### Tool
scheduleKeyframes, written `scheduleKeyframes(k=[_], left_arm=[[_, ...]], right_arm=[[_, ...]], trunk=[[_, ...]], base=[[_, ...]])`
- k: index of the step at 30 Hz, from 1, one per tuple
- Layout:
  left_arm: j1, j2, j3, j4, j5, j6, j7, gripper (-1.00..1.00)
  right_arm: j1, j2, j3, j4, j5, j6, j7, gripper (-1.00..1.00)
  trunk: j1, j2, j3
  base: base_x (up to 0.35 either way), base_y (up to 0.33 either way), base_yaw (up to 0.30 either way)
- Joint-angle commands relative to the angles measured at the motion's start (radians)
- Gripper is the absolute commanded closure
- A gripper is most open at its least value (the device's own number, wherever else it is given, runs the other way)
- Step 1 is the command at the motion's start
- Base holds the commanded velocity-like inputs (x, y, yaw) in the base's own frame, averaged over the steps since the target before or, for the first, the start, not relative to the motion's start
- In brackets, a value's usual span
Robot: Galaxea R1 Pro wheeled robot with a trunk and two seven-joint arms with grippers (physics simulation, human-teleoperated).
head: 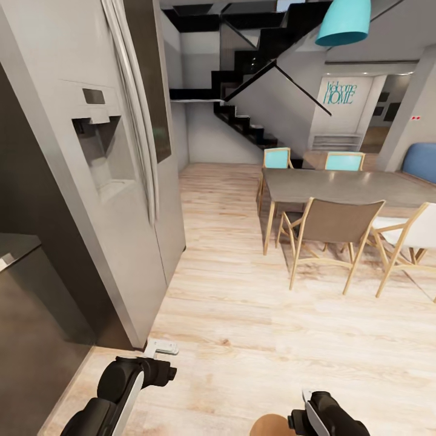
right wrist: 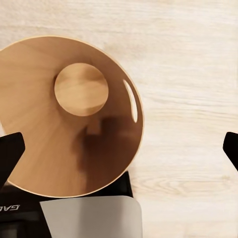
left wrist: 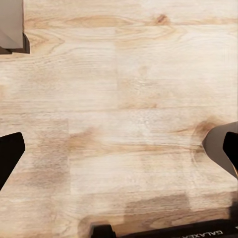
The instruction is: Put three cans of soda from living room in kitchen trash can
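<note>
1. The right end effector (right wrist: 119, 144) is released, its two dark fingertips (right wrist: 10, 148) standing wide apart at the edges of the right wrist view, gripping nothing.
2. The trash can (right wrist: 69, 119) lies just below that end effector, its brown wooden inside and round bottom open to the camera, the oval handle slot at the wall nearest the middle of the gap.
3. In the head view the trash can (head: 272, 425) shows as a brown curve touching the inner side of the right arm, above the wood floor (head: 254, 339).
4. The left end effector (left wrist: 119, 148) is also released, fingers spread over bare floor planks.
5. Further out stand a grey fridge (head: 115, 200), a dining table (head: 345, 184) with chairs (head: 330, 233), and a dark staircase (head: 248, 66).
</note>
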Motion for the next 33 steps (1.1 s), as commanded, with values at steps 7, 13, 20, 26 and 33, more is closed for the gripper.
scheduleKeyframes(k=[7, 13, 20, 26, 33], left_arm=[[0.0, 0.0, 0.0, 0.0, 0.0, 0.0, 0.0, -1.0], [0.0, 0.0, 0.0, 0.0, 0.001, 0.0, 0.0, -1.0], [0.0, 0.0, 0.0, 0.001, 0.0, 0.0, 0.0, -1.0], [0.0, 0.0, 0.0, 0.001, 0.001, 0.0, 0.0, -1.0], [0.0, 0.0, 0.0, 0.001, 0.001, 0.0, 0.0, -1.0]], right_arm=[[0.0, 0.002, 0.001, 0.001, 0.0, 0.0, 0.0, -1.0], [0.0, -0.002, 0.001, 0.002, 0.0, 0.0, 0.0, -1.0], [0.0, -0.003, 0.001, 0.002, 0.0, -0.001, 0.0, -1.0], [0.0, -0.004, 0.001, 0.002, 0.0, -0.001, 0.0, -1.0], [0.0, -0.002, 0.003, 0.0, 0.0, -0.007, 0.004, -1.0]], trunk=[[0.012, -0.021, -0.009], [0.027, -0.049, -0.022], [0.054, -0.098, -0.044], [0.073, -0.133, -0.06], [0.073, -0.133, -0.06]], base=[[0.0, 0.0, 0.0], [0.0, 0.0, 0.0], [0.0, 0.0, 0.0], [0.0, 0.0, 0.0], [0.0, 0.0, 0.0]])
